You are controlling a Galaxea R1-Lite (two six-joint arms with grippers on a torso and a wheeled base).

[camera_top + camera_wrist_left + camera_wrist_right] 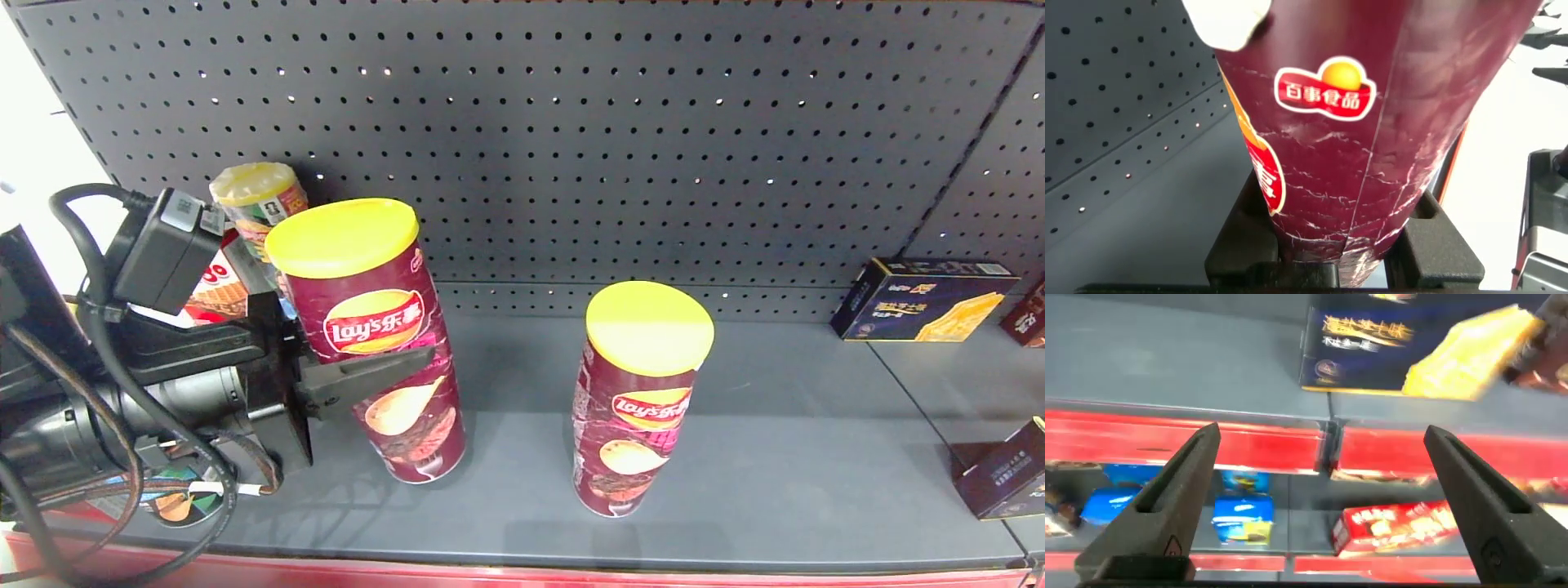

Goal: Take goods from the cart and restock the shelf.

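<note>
A maroon chip can (375, 343) with a yellow lid stands slightly tilted on the grey shelf (775, 457), left of centre, its base at or just above the board. My left gripper (392, 351) is shut on its middle from the left. In the left wrist view the can (1355, 147) sits between the dark fingers (1437, 245). A second, matching can (637, 400) stands upright about a can's width to the right. My right gripper (1323, 437) is open and holds nothing, in front of the red shelf edge (1233, 441).
A third can (257, 196) and snack packs stand behind my left arm. A dark blue box (922, 310) lies at the back right and another dark box (1000, 482) at the front right. The pegboard wall (571, 122) closes the back. Blue packs (1241, 518) sit on a lower shelf.
</note>
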